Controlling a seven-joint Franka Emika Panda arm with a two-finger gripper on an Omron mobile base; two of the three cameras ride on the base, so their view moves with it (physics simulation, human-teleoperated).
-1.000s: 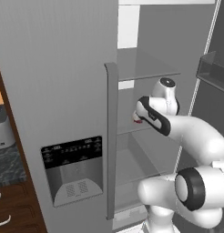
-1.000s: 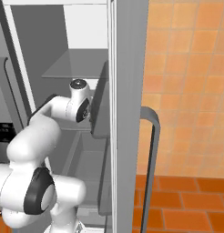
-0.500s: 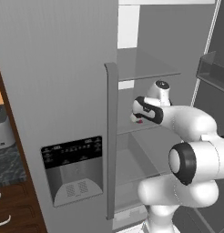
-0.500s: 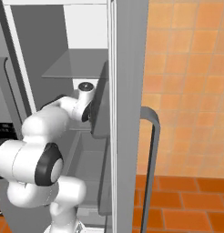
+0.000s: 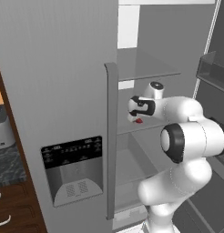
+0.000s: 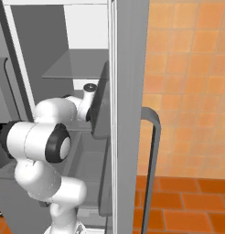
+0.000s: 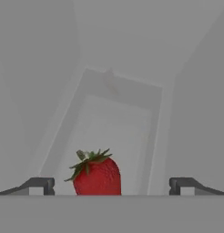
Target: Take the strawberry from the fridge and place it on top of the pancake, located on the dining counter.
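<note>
One small red strawberry with green leaves (image 7: 97,175) is seen low in the hand view, and one tall grey fridge (image 5: 63,91), with two clear glass shelves (image 5: 143,66), is counted.

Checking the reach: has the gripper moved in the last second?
Yes. In the left base view the gripper has dropped and shifted toward the fridge door handle, down to the strawberry.
</note>
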